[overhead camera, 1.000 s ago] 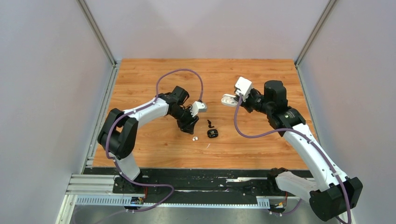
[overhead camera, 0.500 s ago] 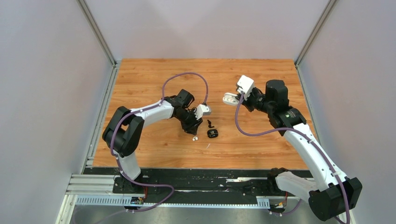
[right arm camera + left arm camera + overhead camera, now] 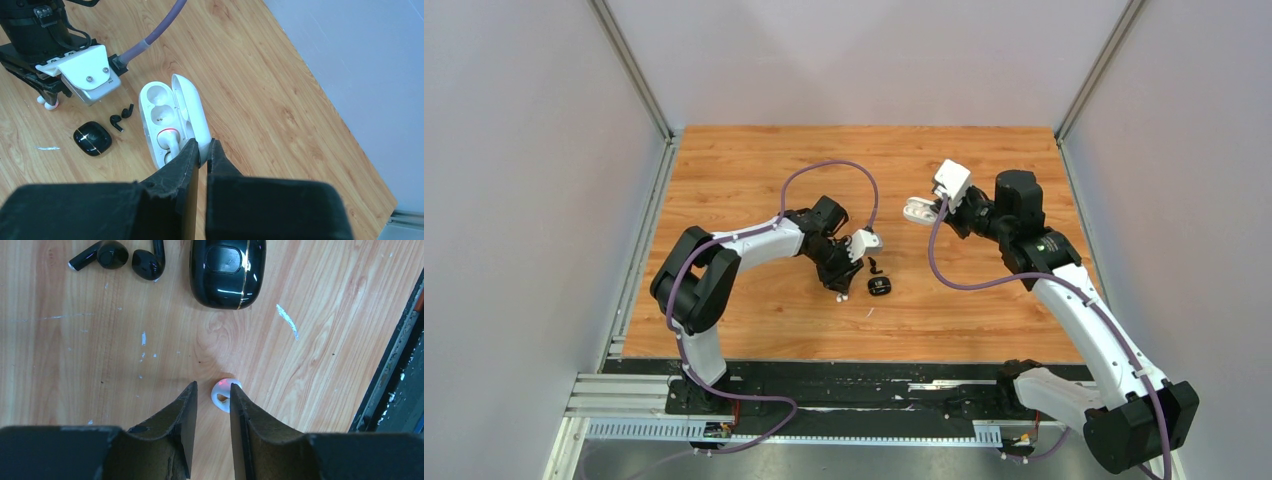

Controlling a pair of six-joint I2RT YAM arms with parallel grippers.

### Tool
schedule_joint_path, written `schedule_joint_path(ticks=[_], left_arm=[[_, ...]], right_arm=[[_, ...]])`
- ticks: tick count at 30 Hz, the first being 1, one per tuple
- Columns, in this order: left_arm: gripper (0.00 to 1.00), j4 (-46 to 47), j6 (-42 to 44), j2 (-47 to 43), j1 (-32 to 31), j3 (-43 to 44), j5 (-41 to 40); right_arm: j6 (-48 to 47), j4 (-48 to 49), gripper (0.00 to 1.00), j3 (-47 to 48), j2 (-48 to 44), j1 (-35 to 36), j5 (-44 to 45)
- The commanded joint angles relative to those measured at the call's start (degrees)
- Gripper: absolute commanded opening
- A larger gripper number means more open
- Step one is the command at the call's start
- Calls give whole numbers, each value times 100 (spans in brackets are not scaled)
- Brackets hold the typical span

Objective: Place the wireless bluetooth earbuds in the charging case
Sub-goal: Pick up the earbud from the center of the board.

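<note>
A white earbud point(image 3: 223, 392) lies on the wooden table, showing a red glow. My left gripper point(image 3: 212, 392) is low over it and open with a narrow gap. The earbud sits at the tips, partly behind the right finger point(image 3: 240, 410). In the top view the left gripper point(image 3: 837, 283) is just above that earbud point(image 3: 840, 297). My right gripper point(image 3: 203, 150) is shut on the lid of the open white charging case point(image 3: 160, 115), held above the table point(image 3: 917, 210). One white earbud point(image 3: 168, 138) sits in a socket; the other socket is empty.
A closed glossy black case point(image 3: 227, 270) lies just right of the white earbud in the top view point(image 3: 880, 287). Two black stemmed earbuds point(image 3: 112, 254) lie beside it. The table's black front edge point(image 3: 400, 365) is to the right in the left wrist view.
My left arm has swung right and lowered its gripper onto the white earbud's spot. My right gripper has shifted the white case slightly right and farther back.
</note>
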Motion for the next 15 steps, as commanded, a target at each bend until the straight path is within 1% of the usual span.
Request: schedule_joint_path(ticks=[1, 9, 15], left_arm=[[37, -42, 65, -19, -65, 153, -25], [31, -178, 139, -150, -102, -78, -7], [26, -230, 130, -148, -117, -90, 100]], right_arm=[[108, 289, 0, 12, -37, -34, 22], [109, 328, 0, -46, -50, -41, -7], [119, 346, 0, -65, -52, -38, -35]])
